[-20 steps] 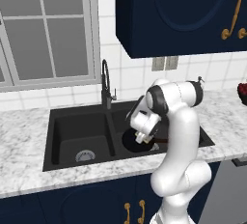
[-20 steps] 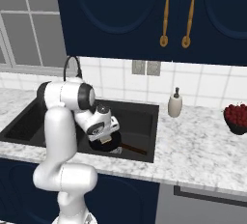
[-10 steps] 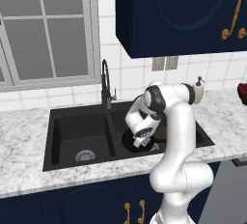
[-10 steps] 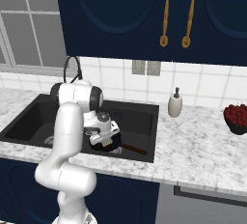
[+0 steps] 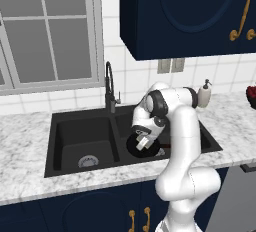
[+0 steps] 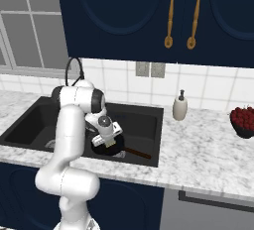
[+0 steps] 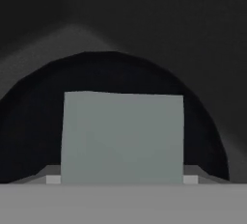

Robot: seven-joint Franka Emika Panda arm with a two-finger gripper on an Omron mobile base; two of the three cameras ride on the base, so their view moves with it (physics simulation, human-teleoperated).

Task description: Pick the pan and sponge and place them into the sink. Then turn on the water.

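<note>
- The arm [image 5: 182, 141] is glossy white, made of thick rounded segments like smooth tubes.
- The joints have dark grey or black rings between the white shells.
- The lowest part is a wide, bulb-shaped white segment.
- The hand has a small white block with a round grey cap on its side.
- The claw [image 5: 142, 145] is small, with white and light grey parts.

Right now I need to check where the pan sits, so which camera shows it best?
The right base view: the pan lies in the sink's right basin, its handle pointing right. The left base view shows its rim partly behind the arm. The hand view shows its dark curve close up.
</note>
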